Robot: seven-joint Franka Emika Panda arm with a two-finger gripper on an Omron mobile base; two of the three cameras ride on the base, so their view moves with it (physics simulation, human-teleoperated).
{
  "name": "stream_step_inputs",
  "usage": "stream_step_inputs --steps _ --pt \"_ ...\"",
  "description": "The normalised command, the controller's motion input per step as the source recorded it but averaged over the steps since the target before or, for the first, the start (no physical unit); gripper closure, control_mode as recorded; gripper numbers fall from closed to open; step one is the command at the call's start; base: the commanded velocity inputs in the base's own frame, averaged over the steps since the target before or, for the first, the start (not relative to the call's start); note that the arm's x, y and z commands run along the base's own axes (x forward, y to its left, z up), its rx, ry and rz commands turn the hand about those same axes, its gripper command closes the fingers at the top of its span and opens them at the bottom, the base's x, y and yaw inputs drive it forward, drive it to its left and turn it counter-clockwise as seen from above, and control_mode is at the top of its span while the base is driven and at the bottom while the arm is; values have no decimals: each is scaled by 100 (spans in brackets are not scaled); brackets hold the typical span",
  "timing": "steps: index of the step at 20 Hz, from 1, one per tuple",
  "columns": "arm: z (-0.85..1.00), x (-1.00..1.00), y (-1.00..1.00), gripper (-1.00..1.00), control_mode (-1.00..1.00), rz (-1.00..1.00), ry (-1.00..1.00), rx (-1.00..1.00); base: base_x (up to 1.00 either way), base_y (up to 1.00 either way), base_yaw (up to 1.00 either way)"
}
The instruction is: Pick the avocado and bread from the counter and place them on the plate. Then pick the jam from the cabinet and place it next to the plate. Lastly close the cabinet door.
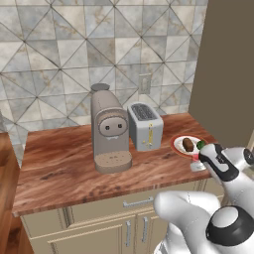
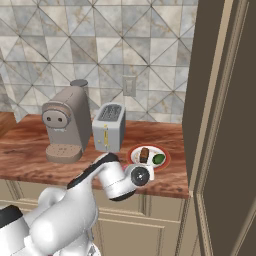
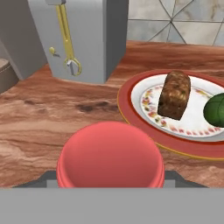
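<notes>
gripper [image 3: 110, 183] clamped on jam [image 3: 110, 154], red lid between the tips, low over counter [image 3: 52, 118]. plate [image 3: 144, 135] lies at 1–2 o'clock, just beside; set-down spot judged directly below. on plate: 1 bread [image 3: 174, 94], upright, 1 avocado [image 3: 215, 110]. 1 toaster [image 3: 83, 35] at 11.

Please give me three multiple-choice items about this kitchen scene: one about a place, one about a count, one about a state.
1. Where is the bread?
A. on the plate
B. inside the toaster
C. on the coffee machine

2. How many foods lie on the plate?
A. none
B. two
C. four

3. How is the jam at the pincer?
A. lying on its side
B. on the plate
C. between the jaws, beside the plate

Key: 1 A, it rests there; 2 B, bread and avocado; 3 C, its red lid sits between the fingertips.
</notes>
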Motion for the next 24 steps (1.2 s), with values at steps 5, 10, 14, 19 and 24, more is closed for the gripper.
stream_step_inputs --steps 5,10,14,19,24 --pt "-8 8 -14 100 -100 0 -1 0 0 0 0" --pt "-8 1 -14 100 -100 0 -1 0 0 0 0" --pt "-11 4 -2 100 -100 0 0 0 0 0 0" --pt "-15 11 0 100 -100 0 0 0 0 0 0" --pt "-11 11 0 100 -100 0 0 0 0 0 0"
